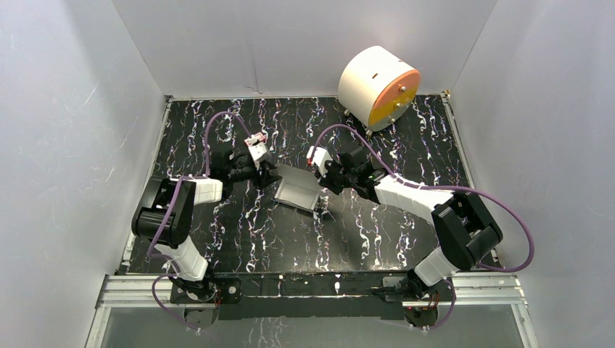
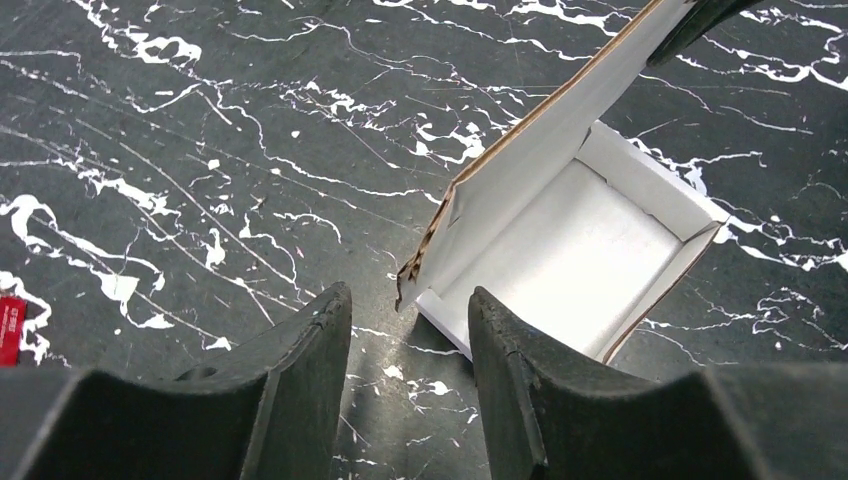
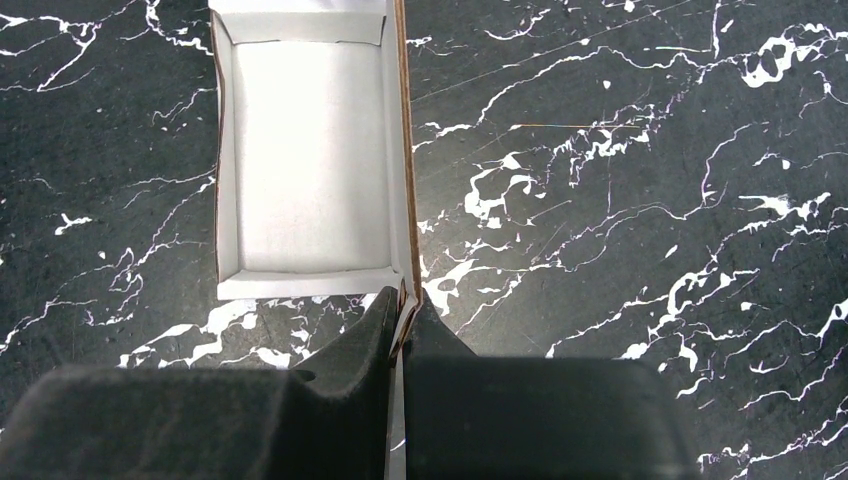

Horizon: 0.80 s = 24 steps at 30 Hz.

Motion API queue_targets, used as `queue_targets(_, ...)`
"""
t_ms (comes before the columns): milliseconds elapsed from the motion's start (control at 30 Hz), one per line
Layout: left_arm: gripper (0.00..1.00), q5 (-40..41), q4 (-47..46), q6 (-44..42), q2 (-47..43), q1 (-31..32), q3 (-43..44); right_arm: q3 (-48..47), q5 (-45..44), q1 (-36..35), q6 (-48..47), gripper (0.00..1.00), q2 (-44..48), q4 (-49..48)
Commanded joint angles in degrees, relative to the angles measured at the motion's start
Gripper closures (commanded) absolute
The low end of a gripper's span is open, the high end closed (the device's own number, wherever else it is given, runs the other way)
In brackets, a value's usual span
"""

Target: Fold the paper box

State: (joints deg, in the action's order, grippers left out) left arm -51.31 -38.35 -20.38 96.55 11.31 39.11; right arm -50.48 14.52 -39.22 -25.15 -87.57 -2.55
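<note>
Paper box: you will find the paper box (image 1: 297, 190) near the middle of the desk (image 1: 239, 232), between the two arms. It rests on its base as an open white tray with its short walls raised.
Lid flap: the lid flap (image 2: 560, 120) stands up along one long side of the tray with its brown raw edge showing. The box is not yet closed.
Right gripper: your right gripper (image 3: 402, 305) has its fingers pressed together on the thin edge of that flap, near a corner of the tray, and grips it there.
Left gripper: your left gripper (image 2: 408, 298) has its fingers apart with only bare desk between them, so it holds nothing. The flap's free corner sits just beyond the fingertips. The tray's near corner lies just beside one finger, and you cannot tell whether they touch.
Desk: black with white marble veining.
White cylinder: a white cylinder (image 1: 378, 87) with an orange face lies on its side at the far right corner, well apart from the box.
Red item: a small red item (image 2: 10, 330) lies on the desk at the left edge of the left wrist view, cut off by the frame.
</note>
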Motion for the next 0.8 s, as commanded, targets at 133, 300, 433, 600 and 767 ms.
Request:
queue_targets(133, 0.60, -10.4, -0.5, -8.3, 2.3, -0.9, 4.0, -2.9, 1.3, 0.0, -2.0, 0.99, -0.6, 2.5)
queue_targets(300, 0.68, -13.6, 2.7, -9.9, 2.9, -0.9, 5.3, -3.2, 1.3, 0.1, -2.0, 0.99, -0.9, 2.5)
queue_targets(433, 0.79, -15.3, 3.6, -9.6, 3.5, -0.9, 5.9, -3.5, 1.2, 0.0, -2.0, 0.99, -1.3, 2.5)
queue_targets(600, 0.94, -17.2, 4.4, -9.3, 3.6, -0.9, 6.0, -4.0, 0.1, 0.0, -1.5, 0.99, -1.7, 2.4)
queue_targets(767, 1.00, -18.4, 4.4, -8.4, 2.7, -0.6, 5.5, -5.0, -0.4, 0.1, 0.2, 0.99, -2.7, 1.8)
